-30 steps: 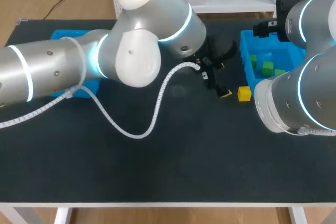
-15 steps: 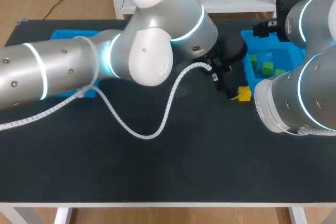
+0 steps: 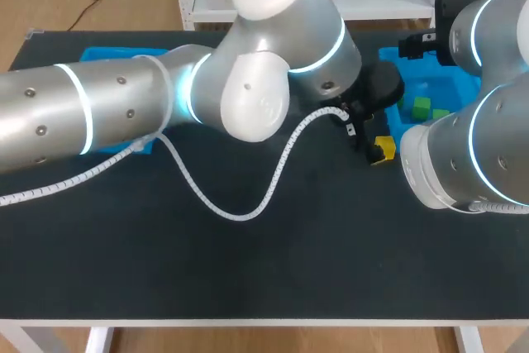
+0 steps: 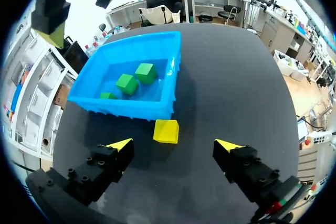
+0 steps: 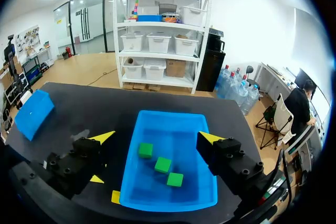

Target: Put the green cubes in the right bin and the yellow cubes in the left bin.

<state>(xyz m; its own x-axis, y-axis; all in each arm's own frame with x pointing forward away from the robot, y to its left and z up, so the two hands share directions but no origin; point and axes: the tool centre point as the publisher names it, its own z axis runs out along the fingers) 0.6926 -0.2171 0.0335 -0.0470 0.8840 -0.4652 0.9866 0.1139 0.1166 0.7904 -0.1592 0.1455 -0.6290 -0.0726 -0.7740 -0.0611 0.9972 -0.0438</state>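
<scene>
Left gripper (image 4: 174,145) open, empty, yellow cube (image 4: 166,131) just ahead, beside bin (image 4: 131,109); right gripper (image 5: 156,138) open, empty, over green cubes (image 5: 163,164)

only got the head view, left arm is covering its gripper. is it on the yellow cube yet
Observer: No. The left wrist view shows the left gripper open, with the yellow cube just ahead between its tips, untouched.
Operator: and the right gripper
Observer: The right gripper is open and empty, hanging over the right bin.
Operator: how many greens inside
Observer: Three green cubes, per the right wrist view.
</scene>
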